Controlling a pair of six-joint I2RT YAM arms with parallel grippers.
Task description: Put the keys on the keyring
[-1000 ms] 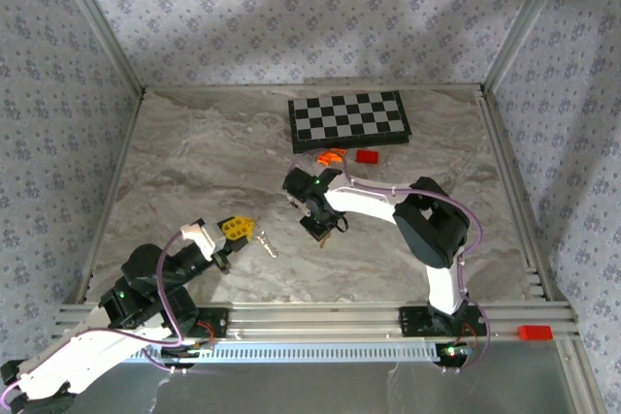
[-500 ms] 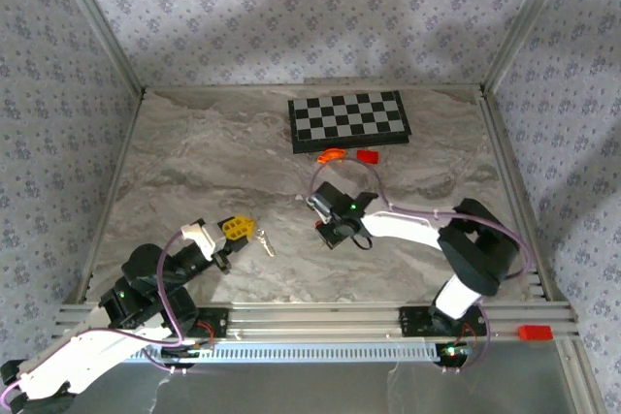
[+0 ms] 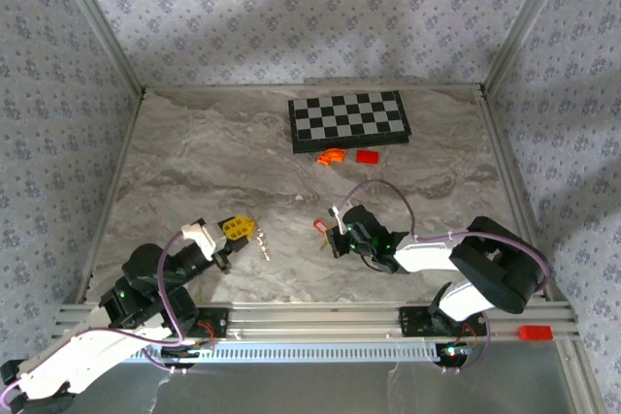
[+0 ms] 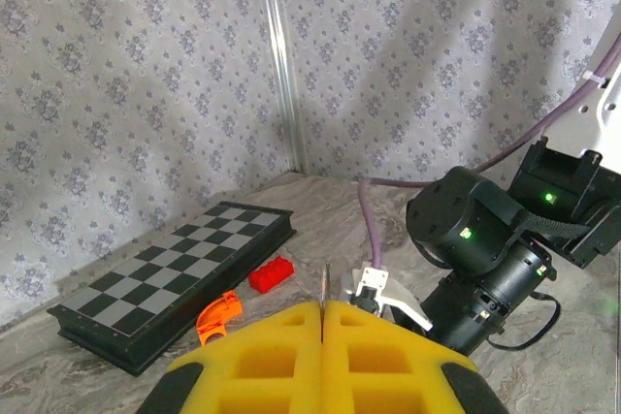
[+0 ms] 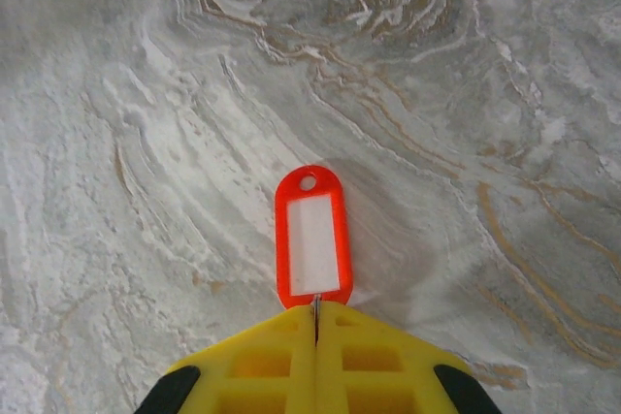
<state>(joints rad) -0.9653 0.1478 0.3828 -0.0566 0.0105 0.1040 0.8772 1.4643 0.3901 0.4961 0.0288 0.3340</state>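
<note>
1. near left: the left pincer [image 3: 248, 231] reaches in high from the near-left corner of the grey marbled worktop [image 3: 194, 162]. its yellow pads [image 4: 262, 356] are pressed fully together.
2. the keyring [image 3: 263, 243], a thin silvery piece, is pinched in that pincer. from above it trails off the tips toward the near edge. in the left wrist view a slim metal sliver [image 4: 325, 286] stands up from the seam between the pads.
3. centre: the keys [image 3: 319, 227], a small red tag, sit between the two arms, well apart from the keyring. the right wrist view shows a red oblong [image 5: 312, 239] with a white label and a small hole at its far end.
4. the right pincer [image 3: 333, 237] points left, its jaws closed. the tag's near end, with a thin metal bit, is nipped between the yellow pads [image 5: 252, 366]. a soft shadow lies beside the tag on the worktop.
5. far centre: an orange curved piece [image 3: 332, 155] lies just in front of the black-and-white chessboard [image 3: 349, 119], which sits by the back wall.
6. just right of the orange piece lies a red block [image 3: 367, 156], close to the board's near edge.
</note>
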